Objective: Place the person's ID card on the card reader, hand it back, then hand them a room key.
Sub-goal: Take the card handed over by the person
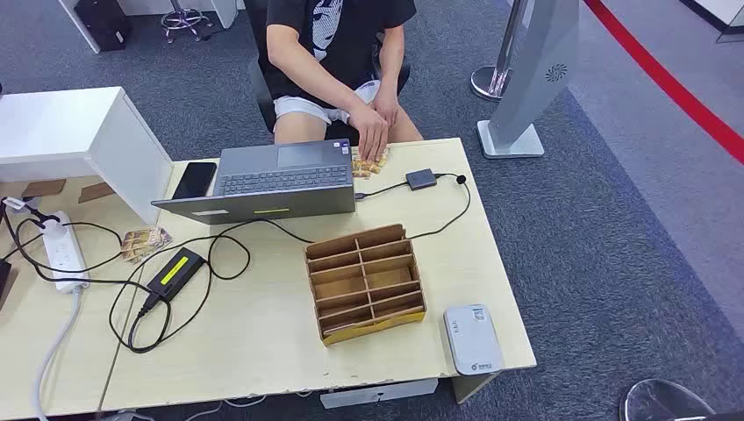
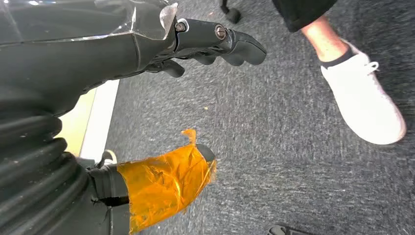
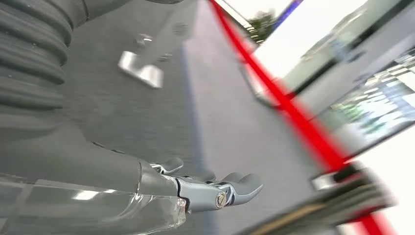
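1. Head view shows the person's hand point(image 1: 372, 132) resting on a small stack of cards point(image 1: 368, 162) at the far edge of the surface point(image 1: 263, 342), just beside the laptop point(image 1: 272, 180). I take the ID card to be among them, though it is too small to pick out for certain. Reaching that far across could be the first trouble: the open laptop and the black cable point(image 1: 439, 224) lie near the path, and an arm could snag either.

2. The card reader point(image 1: 472, 338) sits at the near right corner, close to the edge. A clumsy set-down could nudge it off the surface, or leave the card half off its face so it fails to read.

3. The cardboard organiser point(image 1: 366, 282) with its open compartments stands between the cards and the reader. I cannot tell whether room keys lie inside. A low carry could clip its walls and shift it.

4. Left wrist view shows the left hand point(image 2: 205, 46) hanging over carpet, holding nothing, its fingers loosely apart. Right wrist view shows the right hand point(image 3: 210, 188) likewise empty with fingers spread; the picture is blurred.

5. A thin card lying flat is hard for thick fingers to lift; it may slide or drop.
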Controlling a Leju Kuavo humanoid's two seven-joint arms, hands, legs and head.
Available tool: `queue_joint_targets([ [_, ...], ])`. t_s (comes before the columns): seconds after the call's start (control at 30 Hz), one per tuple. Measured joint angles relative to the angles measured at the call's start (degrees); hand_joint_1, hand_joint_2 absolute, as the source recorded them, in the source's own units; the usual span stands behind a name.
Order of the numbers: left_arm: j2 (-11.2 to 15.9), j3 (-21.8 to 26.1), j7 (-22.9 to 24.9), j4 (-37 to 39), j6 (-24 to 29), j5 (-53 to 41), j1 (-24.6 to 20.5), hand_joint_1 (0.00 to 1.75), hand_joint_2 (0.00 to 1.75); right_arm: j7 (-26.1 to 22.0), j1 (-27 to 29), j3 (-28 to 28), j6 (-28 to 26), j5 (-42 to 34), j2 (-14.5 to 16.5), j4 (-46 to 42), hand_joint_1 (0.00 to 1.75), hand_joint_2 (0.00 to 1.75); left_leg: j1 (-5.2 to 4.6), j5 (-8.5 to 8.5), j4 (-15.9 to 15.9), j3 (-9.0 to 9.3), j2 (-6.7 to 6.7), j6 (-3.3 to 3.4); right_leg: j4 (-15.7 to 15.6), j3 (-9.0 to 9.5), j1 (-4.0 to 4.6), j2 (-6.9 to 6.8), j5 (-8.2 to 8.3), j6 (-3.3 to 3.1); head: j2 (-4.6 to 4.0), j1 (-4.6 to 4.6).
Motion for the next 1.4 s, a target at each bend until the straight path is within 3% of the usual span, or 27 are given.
queue_joint_targets([
  [0.23, 0.04, -7.65, 3.22, -2.31, 0.01, 8.29, 2.16, 0.00, 1.75, -8.17, 5.69, 10.59, -2.70, 4.97, 1.46, -14.26, 0.00, 1.75, 0.00, 0.00, 0.00, -0.02, -0.02, 0.00, 0.00, 0.01, 0.00, -0.03, 0.00, 0.00, 0.01, 0.00],
  [0.43, -0.04, -15.67, 5.03, -5.17, 0.32, 13.38, 5.10, 0.00, 1.75, -14.68, 9.98, 20.58, -8.39, 18.23, 2.00, -25.27, 0.00, 1.75, 0.00, 0.00, 0.00, -0.01, -0.04, 0.00, 0.00, 0.01, 0.01, -0.06, 0.00, 0.00, 0.01, 0.01],
  [0.6, -0.09, -18.19, 5.26, -5.96, 0.86, 14.71, 5.75, 0.00, 1.75, -16.42, 12.51, 26.96, -11.03, 32.58, 2.22, -30.74, 0.00, 1.75, 0.01, 0.00, -0.01, -0.02, -0.03, 0.00, 0.00, 0.02, 0.01, -0.06, 0.00, 0.00, 0.00, 0.01],
  [0.7, -0.09, -18.39, 5.22, -5.97, 1.12, 15.26, 5.72, 0.00, 1.75, -14.28, 13.06, 30.72, -11.67, 43.15, 2.20, -31.87, 0.00, 1.75, 0.01, 0.00, -0.01, -0.01, -0.02, 0.00, 0.00, 0.02, 0.02, -0.05, 0.00, 0.00, 0.01, 0.01],
  [0.87, -0.09, -18.36, 4.94, -5.97, 1.44, 15.68, 5.72, 0.00, 1.75, -9.67, 13.76, 37.81, -18.03, 61.98, 0.71, -31.42, 0.00, 1.75, 0.01, 0.02, -0.01, -0.01, -0.03, 0.02, 0.00, 0.04, 0.02, -0.06, 0.00, 0.00, 0.02, 0.01],
  [1.03, -0.09, -18.30, 4.93, -5.97, 1.39, 15.27, 5.73, 0.00, 1.75, -6.26, 14.34, 44.85, -23.31, 70.65, -2.42, -29.70, 0.00, 1.75, 0.01, 0.02, 0.00, -0.01, -0.04, 0.03, -0.01, 0.05, 0.02, -0.07, 0.00, 0.01, 0.01, 0.00],
  [1.1, -0.09, -18.20, 5.19, -5.97, 1.07, 14.13, 5.73, 0.00, 1.75, -2.28, 14.51, 47.18, -25.45, 78.32, -4.17, -28.54, 0.00, 1.75, 0.01, 0.02, 0.00, -0.02, -0.03, 0.03, -0.01, 0.05, 0.02, -0.05, 0.00, 0.01, 0.01, 0.00],
  [1.23, -0.09, -17.89, 6.17, -5.97, -0.36, 9.65, 5.74, 0.00, 1.75, 10.67, 14.33, 54.20, -30.57, 99.29, -9.67, -23.92, 0.00, 1.75, 0.01, 0.02, 0.00, -0.02, -0.04, 0.03, -0.01, 0.04, 0.02, -0.07, 0.00, 0.01, 0.00, 0.02],
  [1.4, -0.17, -16.79, 6.52, -5.97, -1.33, 5.87, 5.86, 0.00, 1.75, 18.92, 12.06, 63.88, -33.09, 106.65, -15.82, -16.74, 0.00, 1.75, 0.01, 0.02, 0.00, 0.03, 0.00, 0.03, -0.01, 0.04, 0.02, -0.01, 0.01, 0.01, 0.00, 0.01],
])
